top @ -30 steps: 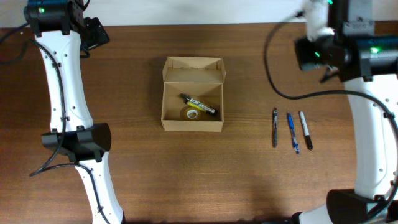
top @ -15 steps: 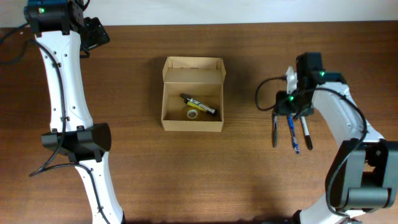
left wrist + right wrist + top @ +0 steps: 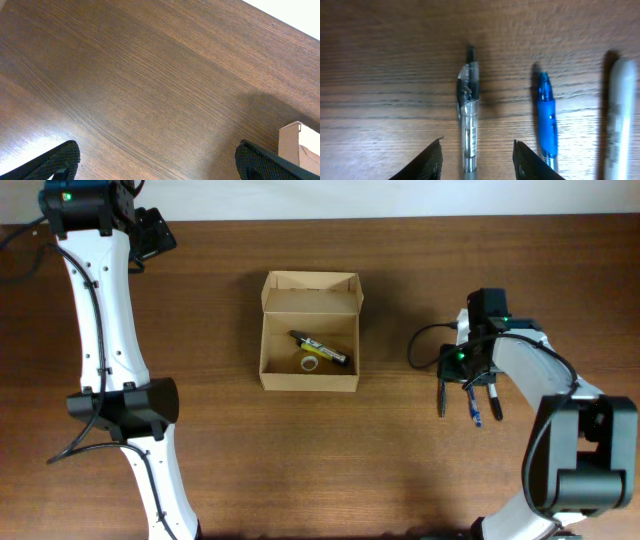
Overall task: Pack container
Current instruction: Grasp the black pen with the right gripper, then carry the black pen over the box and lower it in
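The right gripper (image 3: 476,161) has its two fingers spread apart, one on each side of the lower barrel of a clear-barrelled pen (image 3: 469,117). A visible gap of wood shows between each fingertip and the pen, so it clasps nothing.

The container (image 3: 310,381) sits on the table (image 3: 300,470) a little left of centre, well apart from both grippers. Its lid flap is folded back toward the far edge, so the inside is open to the overhead camera. A marker (image 3: 320,348) with a dark body and a yellow label lies in it at a slant. A pale roll of tape (image 3: 310,363) lies just beside the marker, toward the near wall.

To the right of the container, three writing tools lie side by side in a row. From left to right they are the clear-barrelled pen, a blue pen (image 3: 547,122) and a grey-bodied marker (image 3: 620,115). They are near one another but not touching.

Far off at the table's back left corner, the left gripper (image 3: 160,165) hangs above bare wood with its fingers wide apart and nothing between them. One corner of the container (image 3: 300,145) shows at the right edge of the left wrist view.
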### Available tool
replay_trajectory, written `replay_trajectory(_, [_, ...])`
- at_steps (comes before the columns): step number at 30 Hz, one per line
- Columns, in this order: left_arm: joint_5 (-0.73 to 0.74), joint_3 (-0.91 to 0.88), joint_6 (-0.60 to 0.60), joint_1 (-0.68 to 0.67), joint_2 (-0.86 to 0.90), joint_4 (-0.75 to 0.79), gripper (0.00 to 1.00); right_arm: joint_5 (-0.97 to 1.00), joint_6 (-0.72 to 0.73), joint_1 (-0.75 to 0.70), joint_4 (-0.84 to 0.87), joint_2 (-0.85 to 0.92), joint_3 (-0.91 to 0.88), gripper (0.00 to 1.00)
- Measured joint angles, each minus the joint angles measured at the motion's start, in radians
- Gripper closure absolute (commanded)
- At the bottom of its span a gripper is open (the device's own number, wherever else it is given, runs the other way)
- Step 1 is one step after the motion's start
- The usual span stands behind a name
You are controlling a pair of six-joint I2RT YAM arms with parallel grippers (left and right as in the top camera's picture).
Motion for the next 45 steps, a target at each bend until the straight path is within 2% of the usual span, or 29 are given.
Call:
replay_trajectory(5, [0.000, 0.000, 0.000, 0.000, 0.000, 0.000, 0.00, 0.003, 0.030, 0.000, 0.007, 0.041, -0.017, 0.59])
replay_trajectory(6, [0.000, 0.000, 0.000, 0.000, 0.000, 0.000, 0.00, 0.004, 0.033, 0.000, 0.010, 0.041, -0.017, 0.62])
replay_trajectory(8, [0.000, 0.000, 0.000, 0.000, 0.000, 0.000, 0.00, 0.009, 0.035, 0.000, 0.010, 0.042, -0.017, 0.74])
replay_trajectory(10, [0.000, 0.000, 0.000, 0.000, 0.000, 0.000, 0.00, 0.014, 0.041, 0.000, 0.011, 0.043, -0.017, 0.93])
replay_trajectory(11, [0.000, 0.000, 0.000, 0.000, 0.000, 0.000, 0.00, 0.016, 0.040, 0.000, 0.013, 0.044, -0.017, 0.96])
replay_trajectory(18, [0.000, 0.000, 0.000, 0.000, 0.000, 0.000, 0.00, 0.022, 0.048, 0.000, 0.003, 0.044, -0.014, 0.96])
replay_trajectory(21, [0.000, 0.000, 0.000, 0.000, 0.000, 0.000, 0.00, 0.007, 0.028, 0.000, -0.061, 0.060, 0.019, 0.96])
replay_trajectory(24, [0.000, 0.000, 0.000, 0.000, 0.000, 0.000, 0.00, -0.018, -0.007, 0.002, -0.158, 0.072, 0.099, 0.96])
replay_trajectory(27, [0.000, 0.000, 0.000, 0.000, 0.000, 0.000, 0.00, -0.042, -0.066, 0.016, -0.247, 0.072, 0.257, 0.96])
replay_trajectory(31, [0.000, 0.000, 0.000, 0.000, 0.000, 0.000, 0.00, -0.057, -0.181, 0.069, -0.369, 0.070, 0.563, 0.96])
replay_trajectory(36, [0.000, 0.000, 0.000, 0.000, 0.000, 0.000, 0.00, -0.066, -0.363, 0.206, -0.422, 0.057, 0.873, 0.96])
replay_trajectory(39, [0.000, 0.000, 0.000, 0.000, 0.000, 0.000, 0.00, -0.070, -0.502, 0.320, -0.424, 0.035, 0.945, 0.96])
replay_trajectory(45, [0.000, 0.000, 0.000, 0.000, 0.000, 0.000, 0.00, -0.082, -0.798, 0.537, -0.455, 0.051, 0.951, 0.96])
